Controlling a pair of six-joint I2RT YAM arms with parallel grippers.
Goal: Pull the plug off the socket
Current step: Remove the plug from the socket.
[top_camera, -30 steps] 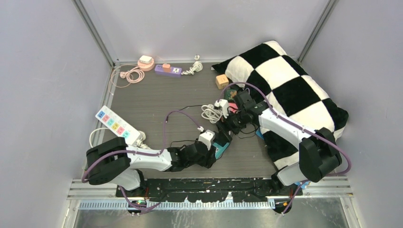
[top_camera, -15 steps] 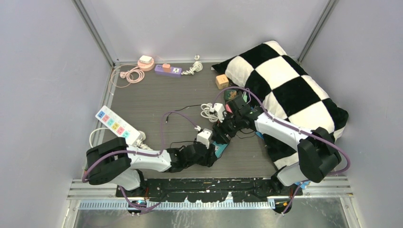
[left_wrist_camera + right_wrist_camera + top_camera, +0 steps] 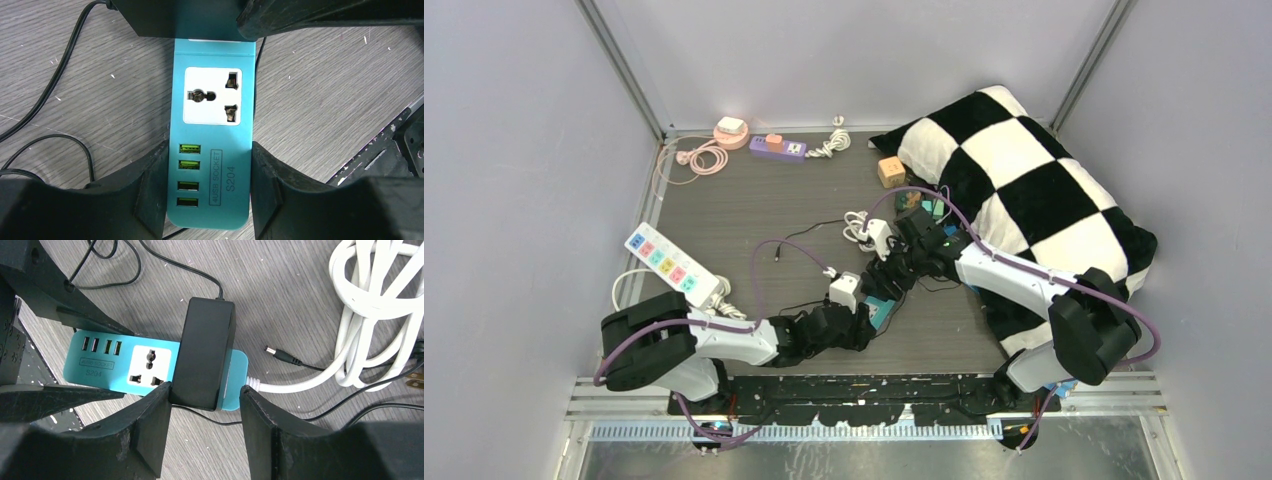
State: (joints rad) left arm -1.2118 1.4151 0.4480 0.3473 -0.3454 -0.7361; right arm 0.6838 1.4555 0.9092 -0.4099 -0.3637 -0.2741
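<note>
Grey wood-grain table (image 3: 754, 200) takes up the middle of the overhead view; at lower centre the left gripper (image 3: 210, 167) clamps the USB end of the teal socket strip (image 3: 212, 95). Right of it the black plug (image 3: 205, 350) sits in the strip, the right gripper (image 3: 206, 390) narrowed around it, actual pinch impossible to tell, white cord (image 3: 350, 305) coiled farther right.

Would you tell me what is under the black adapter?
The black adapter covers the cable end of the teal socket strip. A sliver of white outlet face shows at its edge; the outlet's holes and the adapter's pins are hidden.
</note>
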